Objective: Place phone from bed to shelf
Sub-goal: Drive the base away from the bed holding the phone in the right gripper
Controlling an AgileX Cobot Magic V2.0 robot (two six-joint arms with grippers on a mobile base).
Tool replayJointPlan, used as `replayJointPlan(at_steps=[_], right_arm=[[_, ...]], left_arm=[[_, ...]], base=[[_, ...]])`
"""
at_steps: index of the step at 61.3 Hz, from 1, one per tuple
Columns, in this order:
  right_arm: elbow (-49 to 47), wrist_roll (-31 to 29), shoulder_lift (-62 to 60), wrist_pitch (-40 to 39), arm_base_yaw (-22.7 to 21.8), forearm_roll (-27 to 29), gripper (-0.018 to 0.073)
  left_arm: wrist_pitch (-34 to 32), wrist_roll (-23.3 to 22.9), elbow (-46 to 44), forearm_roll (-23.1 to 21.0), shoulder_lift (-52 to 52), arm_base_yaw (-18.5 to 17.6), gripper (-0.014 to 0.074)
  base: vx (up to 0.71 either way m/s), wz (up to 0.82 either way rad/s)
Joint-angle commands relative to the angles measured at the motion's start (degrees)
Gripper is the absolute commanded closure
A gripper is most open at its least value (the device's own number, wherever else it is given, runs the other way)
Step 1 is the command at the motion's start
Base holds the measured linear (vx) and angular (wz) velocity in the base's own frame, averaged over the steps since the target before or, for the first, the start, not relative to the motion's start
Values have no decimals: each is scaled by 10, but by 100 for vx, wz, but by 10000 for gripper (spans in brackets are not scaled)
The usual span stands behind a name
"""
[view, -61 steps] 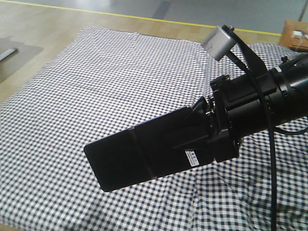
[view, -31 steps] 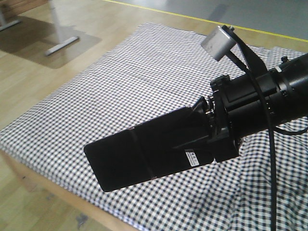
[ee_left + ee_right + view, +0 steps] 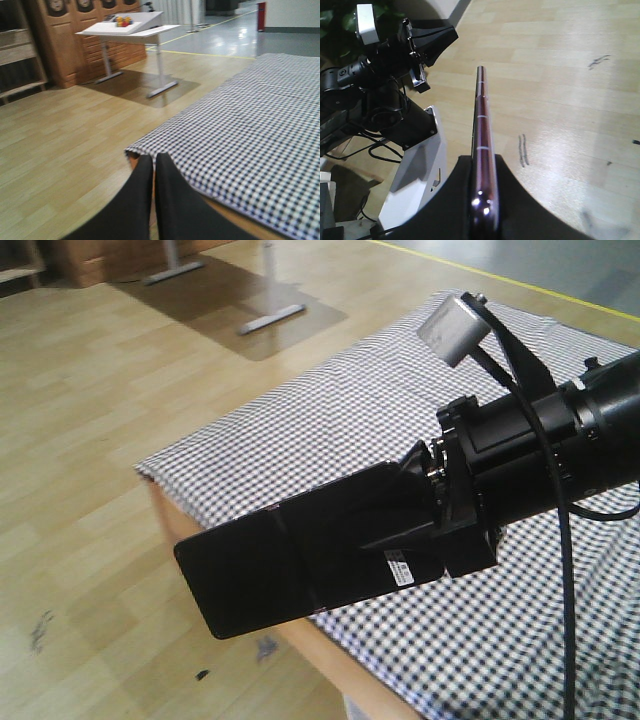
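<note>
phone: the thin black phone (image 3: 290,575) is up in the air, held by one end, with the free end pointing away from the arm. it does not touch the bed.
phone edge: in the right wrist view it shows edge-on, with a pinkish shiny rim, and only the wooden floor is behind it.
label: a small white label (image 3: 397,568) sits on the dark face near the held end.
right gripper: the right gripper (image 3: 392,540) is clenched on the phone, one black finger on each flat face.
left gripper: the left gripper (image 3: 154,160) has its two dark fingers pressed almost together, with only a thin slit between them and nothing inside. it is held out level over the floor, short of the corner of the bed.
bed: the bed (image 3: 260,120), with a black-and-white check sheet, lies below and behind the right arm. one corner and its wooden side show in the front view.
floor: the light wooden floor (image 3: 90,410) has a few dark marks near the bed corner.
table: a white table (image 3: 127,27) on metal legs stands well apart from the bed. small coloured things lie on it, too blurred to name.
cabinet: a brown wooden cabinet (image 3: 70,35) stands behind the table.
silver box: a small silver box (image 3: 455,328) sits on a bracket above the right wrist.
cable: a black cable (image 3: 565,570) hangs down beside the right arm.
left arm: in the right wrist view the black left arm (image 3: 375,85) is above the white base (image 3: 415,175).
</note>
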Motion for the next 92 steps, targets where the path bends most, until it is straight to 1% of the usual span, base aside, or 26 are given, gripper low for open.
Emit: replayJointPlan(at_steps=[1, 60, 92], right_arm=[[-15, -3, -18, 29, 0, 42, 560], [-15, -2, -18, 29, 0, 42, 560], [-15, -3, -18, 29, 0, 42, 560]], left_arm=[[-42, -2, -15, -3, -6, -1, 596], [-42, -2, -15, -3, -6, -1, 596], [-42, -2, -15, -3, -6, -1, 596]], base=[[-14, 56], [-15, 57], [-9, 33]])
